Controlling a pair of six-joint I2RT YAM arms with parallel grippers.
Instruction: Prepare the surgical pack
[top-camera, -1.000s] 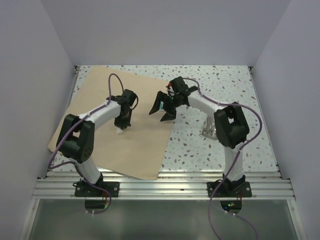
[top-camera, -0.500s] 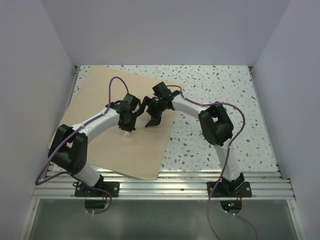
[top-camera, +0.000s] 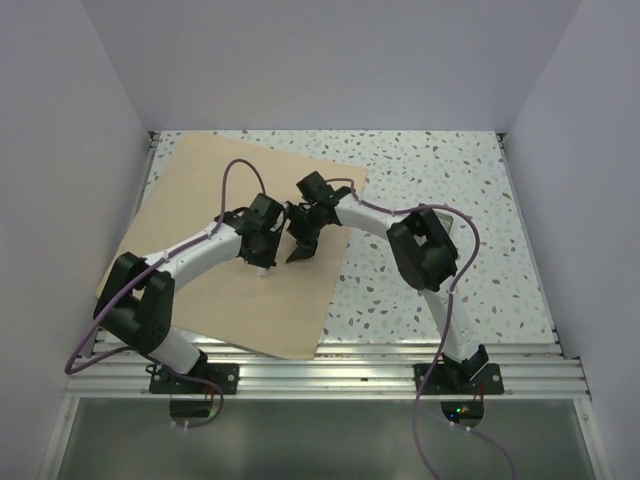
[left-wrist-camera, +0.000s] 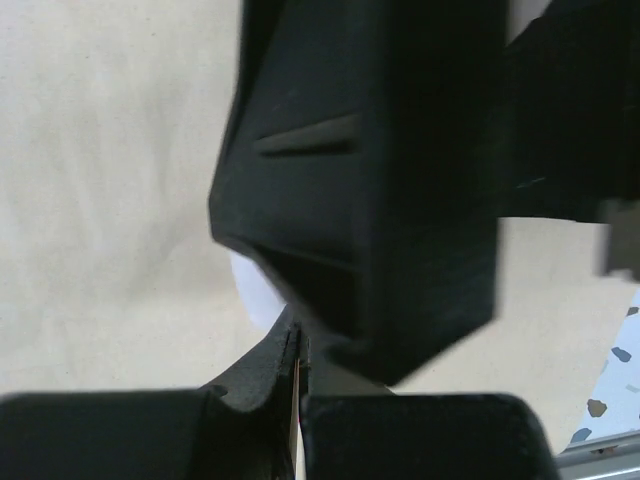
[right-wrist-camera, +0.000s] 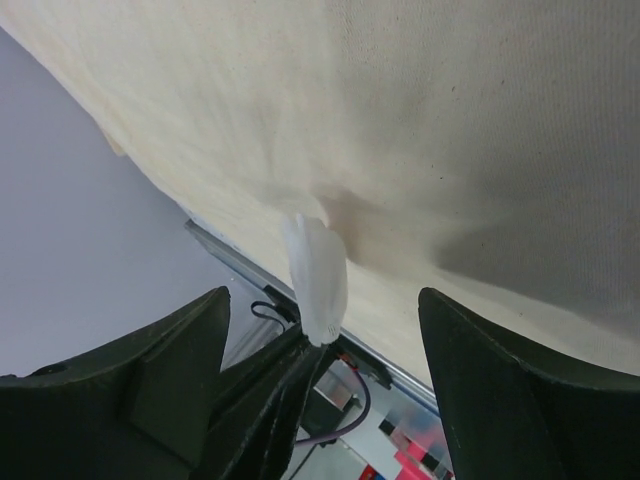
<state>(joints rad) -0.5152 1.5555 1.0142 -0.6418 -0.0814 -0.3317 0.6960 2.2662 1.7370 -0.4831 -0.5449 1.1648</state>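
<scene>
Left gripper (top-camera: 262, 258): fingers pressed together on a small white gauze (right-wrist-camera: 315, 268), pinched by one edge, the rest hanging free beyond the tips. The free end of the gauze meets or nearly meets the sheet (top-camera: 230, 300); neither wrist view settles whether they touch. Right gripper (top-camera: 300, 245): just beside the left one, on its right, jaws spread wide and holding nothing. Its two fingers (right-wrist-camera: 150, 380) frame the gauze in the right wrist view, with a gap on either side. Both grippers hang over the sheet, just right of its middle. Sheet: tan, square, lying flat and turned at an angle on the left part of the speckled tabletop (top-camera: 440, 160). Left arm (top-camera: 190, 250) reaches in from the near left; right arm (top-camera: 375, 215) crosses over from the near right.
</scene>
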